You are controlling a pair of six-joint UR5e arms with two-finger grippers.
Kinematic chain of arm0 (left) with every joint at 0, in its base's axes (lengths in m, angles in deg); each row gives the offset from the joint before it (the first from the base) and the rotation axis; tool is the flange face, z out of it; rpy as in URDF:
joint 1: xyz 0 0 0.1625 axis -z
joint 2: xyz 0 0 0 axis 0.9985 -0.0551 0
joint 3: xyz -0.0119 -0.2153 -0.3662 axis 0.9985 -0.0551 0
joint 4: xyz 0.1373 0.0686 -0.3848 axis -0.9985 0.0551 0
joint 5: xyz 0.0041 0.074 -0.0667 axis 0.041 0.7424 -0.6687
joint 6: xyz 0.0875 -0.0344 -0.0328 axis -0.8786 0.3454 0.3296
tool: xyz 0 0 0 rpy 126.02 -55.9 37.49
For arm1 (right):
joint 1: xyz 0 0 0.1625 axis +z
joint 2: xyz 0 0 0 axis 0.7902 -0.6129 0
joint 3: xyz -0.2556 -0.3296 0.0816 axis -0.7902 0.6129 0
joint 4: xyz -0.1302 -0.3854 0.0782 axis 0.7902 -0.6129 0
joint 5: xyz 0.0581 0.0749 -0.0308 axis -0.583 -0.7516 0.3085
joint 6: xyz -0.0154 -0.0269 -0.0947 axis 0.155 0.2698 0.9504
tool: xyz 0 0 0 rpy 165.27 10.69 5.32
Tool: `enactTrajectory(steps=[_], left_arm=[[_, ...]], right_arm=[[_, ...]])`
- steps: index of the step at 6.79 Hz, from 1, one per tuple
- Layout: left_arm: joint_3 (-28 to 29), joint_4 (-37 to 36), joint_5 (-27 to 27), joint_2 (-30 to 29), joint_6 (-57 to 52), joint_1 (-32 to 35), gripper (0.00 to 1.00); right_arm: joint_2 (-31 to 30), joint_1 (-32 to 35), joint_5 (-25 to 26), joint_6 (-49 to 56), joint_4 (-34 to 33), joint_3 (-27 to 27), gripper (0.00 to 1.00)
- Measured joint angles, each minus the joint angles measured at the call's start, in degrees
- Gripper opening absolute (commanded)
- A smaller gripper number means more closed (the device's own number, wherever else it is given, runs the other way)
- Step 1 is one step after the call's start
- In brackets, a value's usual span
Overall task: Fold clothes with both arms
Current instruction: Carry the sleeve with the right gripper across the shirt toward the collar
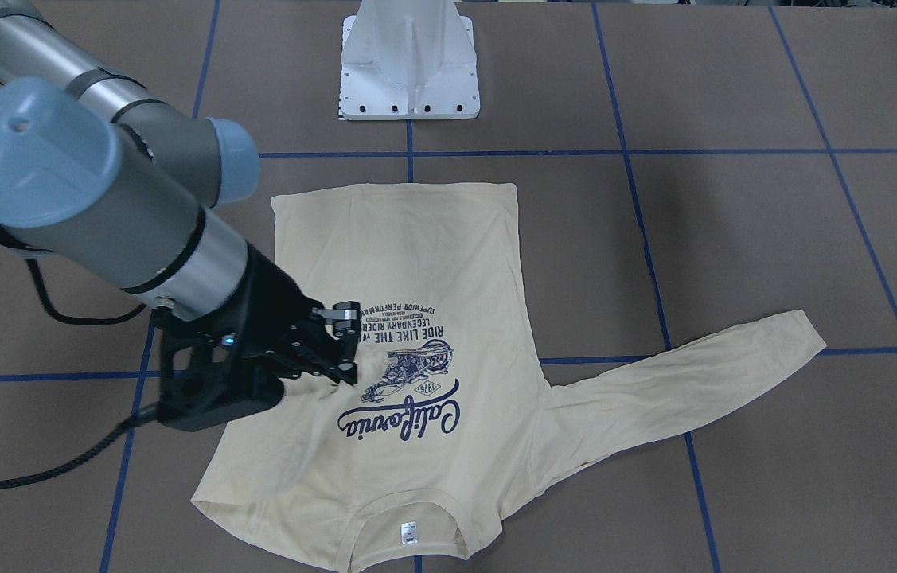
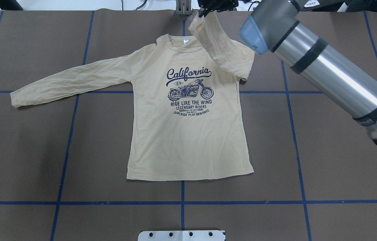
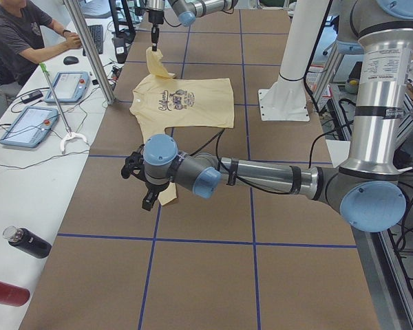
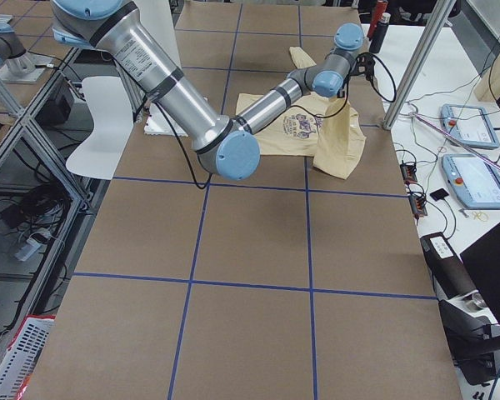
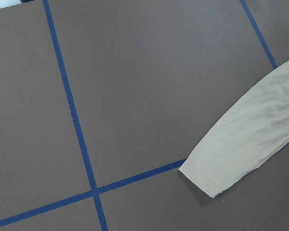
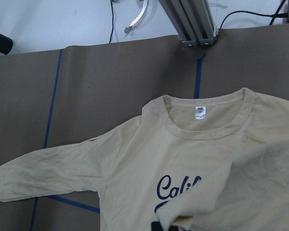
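Note:
The cream-yellow long-sleeved T-shirt [image 2: 188,140] lies flat on the brown table, navy "California" print up and white neck label [image 2: 185,41] at the far edge. My right gripper [image 2: 208,10] is shut on the shirt's right sleeve [image 2: 218,43], holding its cuff up over the collar area. In the front-facing view this gripper [image 1: 346,344] hovers above the print. The other sleeve [image 2: 71,78] lies stretched out flat, and its cuff [image 5: 212,178] shows in the left wrist view. My left gripper [image 3: 148,189] hangs above that cuff; it is wide open.
The white pedestal base [image 2: 181,235] stands at the near table edge. Blue tape lines cross the brown table [image 2: 325,150]. A side bench holds tablets [image 3: 27,124] and bottles [image 3: 27,242], where a person [image 3: 20,34] sits. An aluminium post [image 3: 89,48] rises beside the shirt.

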Motion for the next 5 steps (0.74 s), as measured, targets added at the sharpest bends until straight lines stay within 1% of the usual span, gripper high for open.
enactTrajectory(steps=[1,2,3,5], left_arm=[[0.0,0.0,0.0,0.1,0.0,0.0,1.00],[0.1,0.0,0.1,0.2,0.1,0.0,1.00],[0.1,0.0,0.1,0.3,0.2,0.0,1.00],[0.8,0.4,0.1,0.3,0.6,0.0,1.00]], right_arm=[[3.4,-2.8,3.6,0.0,0.1,3.7,0.00],[5.2,-5.9,7.8,-0.1,0.2,6.1,0.00],[5.8,-8.8,11.5,-0.2,0.2,7.2,0.00],[6.0,-12.4,15.9,-0.7,0.2,7.9,0.00]])
